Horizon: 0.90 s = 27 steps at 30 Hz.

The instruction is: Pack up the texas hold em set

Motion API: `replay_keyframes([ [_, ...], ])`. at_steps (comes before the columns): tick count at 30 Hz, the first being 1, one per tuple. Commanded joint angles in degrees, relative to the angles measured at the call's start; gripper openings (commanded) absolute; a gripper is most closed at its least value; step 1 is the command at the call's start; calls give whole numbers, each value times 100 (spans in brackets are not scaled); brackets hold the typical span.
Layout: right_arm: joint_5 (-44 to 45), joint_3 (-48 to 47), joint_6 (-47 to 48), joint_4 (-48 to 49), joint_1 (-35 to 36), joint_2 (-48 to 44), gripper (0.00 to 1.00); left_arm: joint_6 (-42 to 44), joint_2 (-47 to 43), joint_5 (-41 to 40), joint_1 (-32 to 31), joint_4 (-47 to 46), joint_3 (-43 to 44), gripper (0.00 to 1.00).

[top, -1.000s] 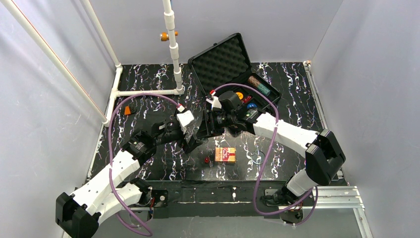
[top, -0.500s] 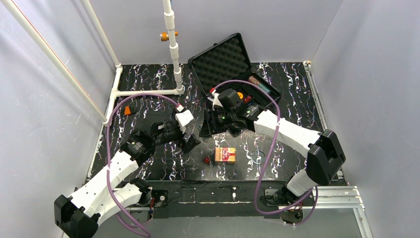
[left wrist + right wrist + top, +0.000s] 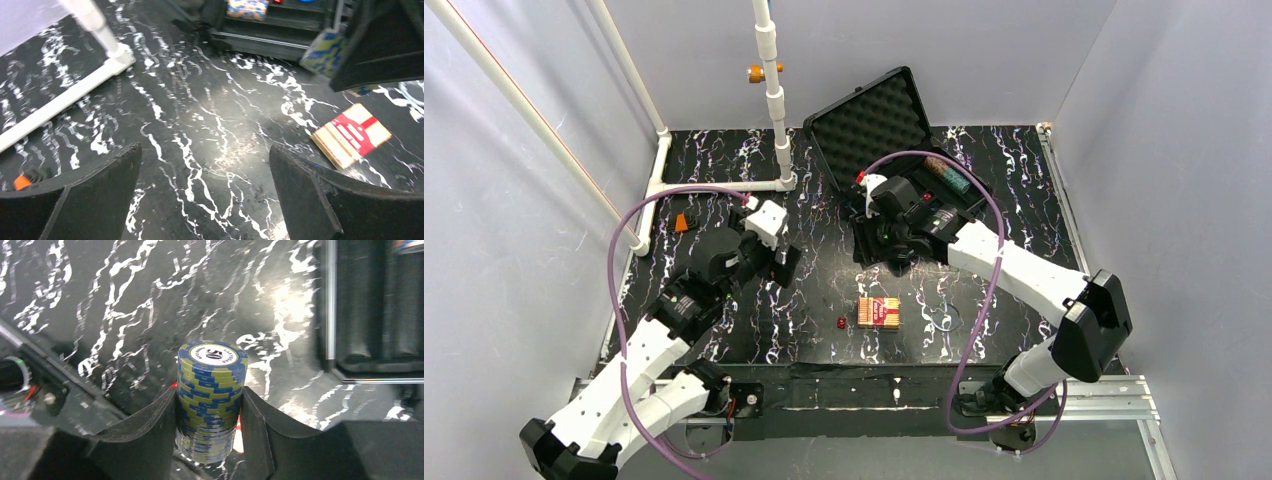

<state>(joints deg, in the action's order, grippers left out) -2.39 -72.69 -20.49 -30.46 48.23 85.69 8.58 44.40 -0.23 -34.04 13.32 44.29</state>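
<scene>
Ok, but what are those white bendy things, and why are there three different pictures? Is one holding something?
Those white bendy things are two robot arms bolted to the near edge of a black marbled table. Each ends in a two-finger pincher called a gripper. The wide picture is from a camera above and behind the arms. The other two come from little cameras on the wrists, so each shows its own pincher up close. The right gripper is squeezing a stack of blue and yellow poker chips. The left gripper is wide open with nothing in it. On the table lie a red and yellow card box and a small red die beside it. At the back sits an open black case with bumpy foam.
</scene>
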Motion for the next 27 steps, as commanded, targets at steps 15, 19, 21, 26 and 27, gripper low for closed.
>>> replay_keyframes([
  [15, 2051, -457, 2027, 544, -208, -6, 1, -280, -592, -2434, -15, -313, -119, 98],
  [19, 1863, -512, 2392, 731, -346, 271, 1, -256, -574, -2342, -15, -259, -105, 98],
  [21, 1839, -701, 2501, 696, -418, 500, 1, -252, -564, -2286, -15, -236, -96, 98],
  [26, 1672, -1033, 2825, 767, -616, 1083, 1, -244, -538, -2230, -15, -217, -92, 98],
  [27, 1595, -1098, 2911, 782, -655, 1196, 1, -243, -538, -2227, -19, -216, -96, 98],
])
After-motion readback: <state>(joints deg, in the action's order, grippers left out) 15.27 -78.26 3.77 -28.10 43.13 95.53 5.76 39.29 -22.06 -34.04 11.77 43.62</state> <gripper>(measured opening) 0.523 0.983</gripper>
